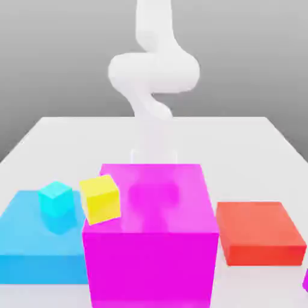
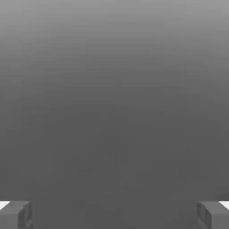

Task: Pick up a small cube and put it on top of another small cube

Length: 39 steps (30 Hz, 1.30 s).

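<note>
A small cyan cube (image 1: 55, 198) sits on a low blue platform (image 1: 24, 246) at the exterior view's left. A small yellow cube (image 1: 100, 200), slightly tilted, is just to its right, at the top left edge of a big magenta block (image 1: 150, 252); I cannot tell what it rests on. My white arm (image 1: 153, 72) rises behind the magenta block, which hides its lower end. In the hand view my gripper (image 2: 114, 215) is open, its grey fingertips (image 2: 15, 215) far apart with nothing between them, facing plain grey background.
A flat red block (image 1: 258, 231) lies on the white table (image 1: 240, 138) at the exterior view's right. A sliver of another magenta thing (image 1: 305, 281) shows at the right edge. The magenta block stands tallest, in the front middle.
</note>
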### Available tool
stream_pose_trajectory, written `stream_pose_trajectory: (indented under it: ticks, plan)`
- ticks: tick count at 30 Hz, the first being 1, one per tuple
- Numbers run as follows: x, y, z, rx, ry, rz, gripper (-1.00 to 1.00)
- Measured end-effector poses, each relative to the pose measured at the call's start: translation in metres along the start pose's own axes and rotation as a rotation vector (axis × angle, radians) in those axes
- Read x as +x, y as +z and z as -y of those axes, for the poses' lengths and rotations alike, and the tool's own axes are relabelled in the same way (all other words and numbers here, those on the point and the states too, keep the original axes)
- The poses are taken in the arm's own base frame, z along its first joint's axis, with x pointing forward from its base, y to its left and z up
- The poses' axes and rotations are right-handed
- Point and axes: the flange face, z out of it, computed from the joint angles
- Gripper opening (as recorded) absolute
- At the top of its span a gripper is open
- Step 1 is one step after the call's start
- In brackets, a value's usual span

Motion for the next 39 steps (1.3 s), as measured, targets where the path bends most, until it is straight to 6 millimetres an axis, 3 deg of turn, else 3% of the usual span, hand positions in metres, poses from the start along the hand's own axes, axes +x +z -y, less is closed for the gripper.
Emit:
stream_pose_trajectory:
  ticks: [5,11,16,21,30,35,38,39]
  plan:
    - [0.033,0.075,-0.012,-0.127,0.067,0.027,0.00]
    - [0.068,0.165,-0.048,-0.265,0.152,0.068,0.00]
    - [0.092,0.238,-0.095,-0.369,0.230,0.111,0.00]
    - [0.110,0.308,-0.162,-0.468,0.325,0.157,0.00]
    - [0.103,0.422,-0.292,-0.608,0.484,0.268,0.00]
    - [0.082,0.476,-0.373,-0.669,0.582,0.330,0.00]
    - [0.060,0.512,-0.403,-0.677,0.596,0.339,0.00]
    - [0.054,0.522,-0.410,-0.677,0.597,0.340,-1.00]
